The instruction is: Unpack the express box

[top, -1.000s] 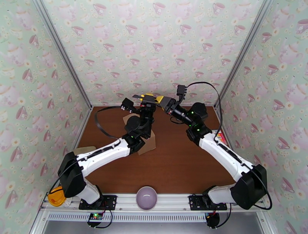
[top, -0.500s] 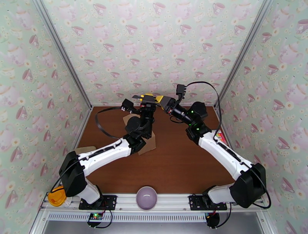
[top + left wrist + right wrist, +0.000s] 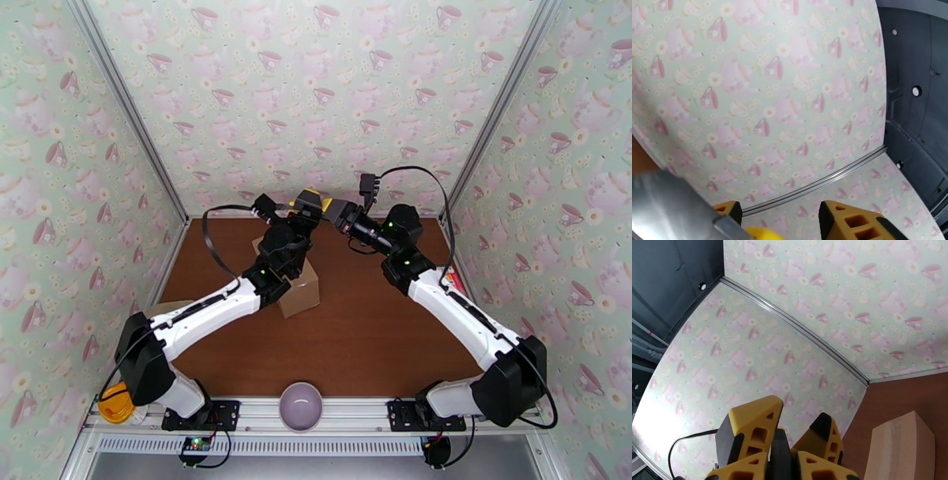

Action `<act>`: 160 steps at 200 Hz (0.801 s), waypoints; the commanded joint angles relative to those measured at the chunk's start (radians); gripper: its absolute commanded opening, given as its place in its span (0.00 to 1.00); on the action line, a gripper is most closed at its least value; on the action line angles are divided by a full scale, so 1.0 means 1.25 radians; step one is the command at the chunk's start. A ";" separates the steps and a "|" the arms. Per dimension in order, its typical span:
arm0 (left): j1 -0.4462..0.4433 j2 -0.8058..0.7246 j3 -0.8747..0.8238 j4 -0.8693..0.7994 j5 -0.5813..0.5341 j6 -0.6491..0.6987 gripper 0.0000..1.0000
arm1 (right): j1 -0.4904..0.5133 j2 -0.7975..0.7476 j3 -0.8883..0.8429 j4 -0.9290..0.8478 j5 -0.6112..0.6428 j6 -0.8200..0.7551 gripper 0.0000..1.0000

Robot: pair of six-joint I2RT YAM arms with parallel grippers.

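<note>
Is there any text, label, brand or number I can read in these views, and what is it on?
None can be read.
Cardboard box: plain brown, no label or print showing.
Wallpaper: teacup and teapot pattern, no words.
Small red item at the right edge of the table: too small to read.

No text, number or brand is showing legibly anywhere. The box, near the table's far edge, is presenting plain brown faces with no print that can be made out.
</note>
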 commanded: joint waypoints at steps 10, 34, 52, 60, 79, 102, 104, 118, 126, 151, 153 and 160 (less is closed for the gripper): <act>0.013 -0.056 -0.025 -0.116 0.085 -0.022 0.68 | 0.005 0.011 0.051 -0.042 0.039 -0.050 0.00; 0.023 -0.071 -0.033 -0.166 0.116 -0.049 0.70 | 0.004 0.026 0.055 -0.043 0.076 -0.044 0.00; 0.028 -0.082 -0.041 -0.192 0.143 -0.051 0.72 | 0.005 0.041 0.064 -0.043 0.090 -0.043 0.00; 0.028 -0.089 -0.047 -0.206 0.152 -0.055 0.73 | 0.005 0.047 0.070 -0.048 0.101 -0.045 0.00; 0.028 -0.106 -0.067 -0.223 0.169 -0.064 0.83 | 0.005 0.066 0.092 -0.077 0.133 -0.070 0.00; 0.031 -0.132 -0.085 -0.280 0.194 -0.059 0.84 | 0.005 0.082 0.124 -0.121 0.181 -0.112 0.00; 0.032 -0.137 -0.086 -0.289 0.195 -0.058 0.84 | 0.004 0.083 0.126 -0.125 0.186 -0.117 0.00; 0.035 -0.169 -0.102 -0.338 0.196 -0.039 0.84 | 0.004 0.084 0.143 -0.158 0.225 -0.154 0.00; 0.037 -0.194 -0.116 -0.361 0.191 -0.024 0.84 | 0.005 0.086 0.155 -0.186 0.253 -0.179 0.00; 0.044 -0.275 -0.161 -0.425 0.129 0.017 0.84 | 0.002 0.094 0.181 -0.236 0.294 -0.234 0.00; 0.045 -0.280 -0.164 -0.430 0.123 0.022 0.84 | 0.001 0.095 0.183 -0.238 0.296 -0.234 0.00; 0.051 -0.299 -0.170 -0.442 0.109 0.042 0.83 | 0.001 0.098 0.188 -0.244 0.297 -0.243 0.00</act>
